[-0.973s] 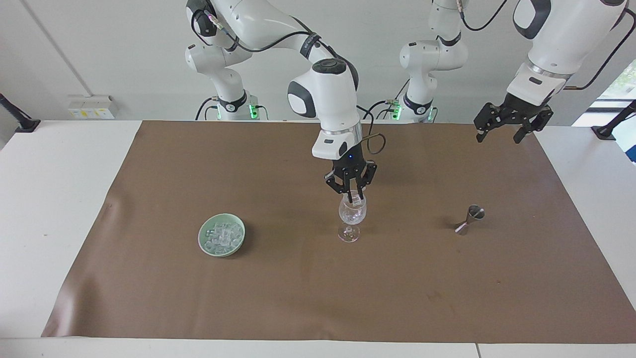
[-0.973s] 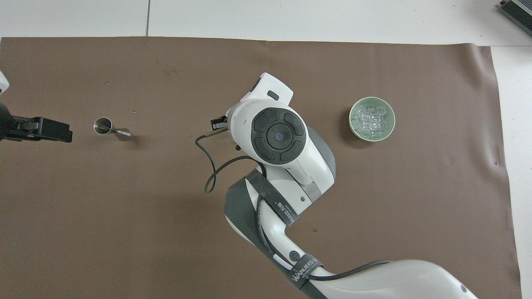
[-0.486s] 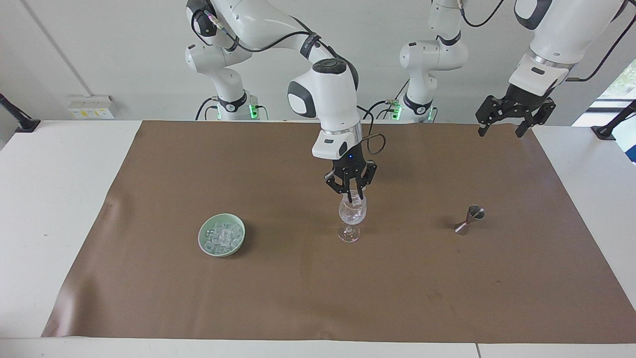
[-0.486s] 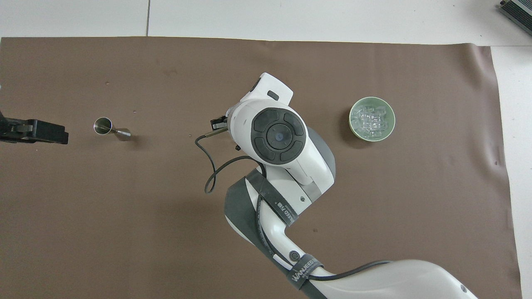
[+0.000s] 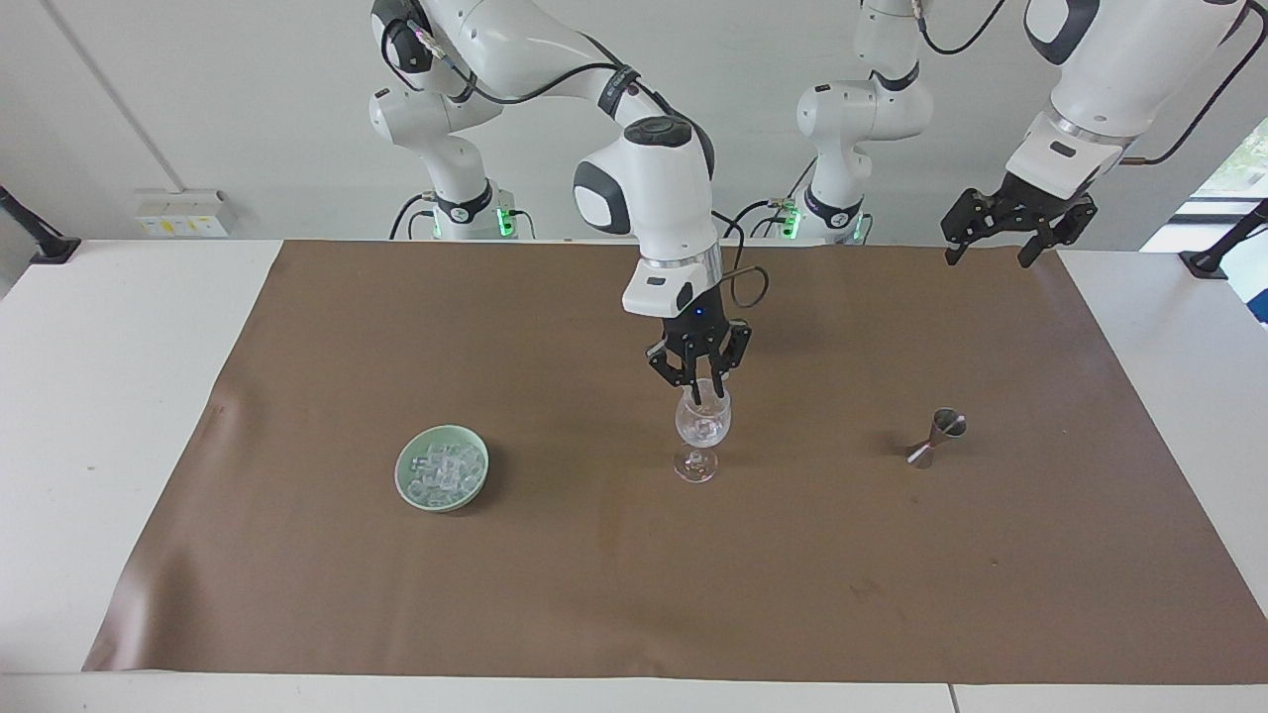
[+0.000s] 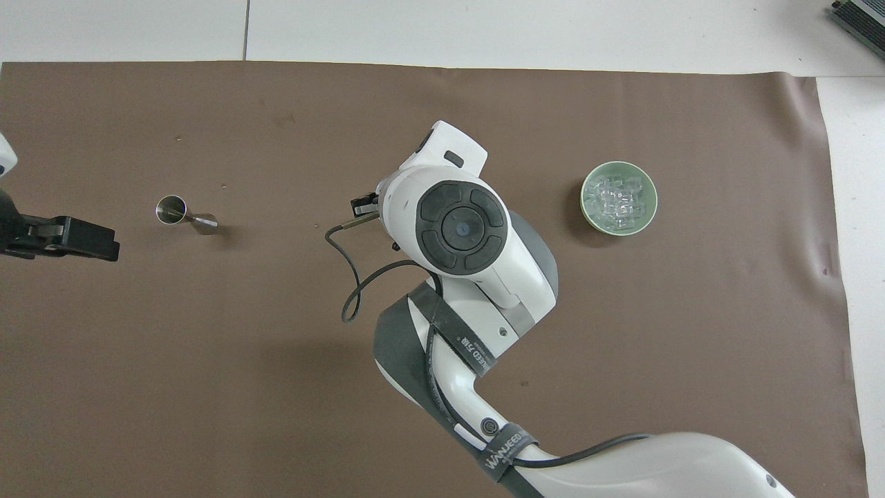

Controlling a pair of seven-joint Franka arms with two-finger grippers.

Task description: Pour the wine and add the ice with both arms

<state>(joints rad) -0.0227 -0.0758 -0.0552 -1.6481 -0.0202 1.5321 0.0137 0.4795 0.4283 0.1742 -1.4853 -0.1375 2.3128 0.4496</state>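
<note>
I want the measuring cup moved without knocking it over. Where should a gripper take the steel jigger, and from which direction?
Judging by its shape, grip the jigger at its narrow waist, where the two cones meet. It stands upright on the brown mat, open mouth up, so come down from above with the fingers either side of the waist. The open left gripper, raised at that end of the table, looks best placed.

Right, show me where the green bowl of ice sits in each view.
Facing view: green bowl, lower middle of the picture, toward the right arm's end of the brown mat.
Overhead view: the bowl, upper part, same end.
Shared landmark: the steel jigger, at the left arm's end.
</note>
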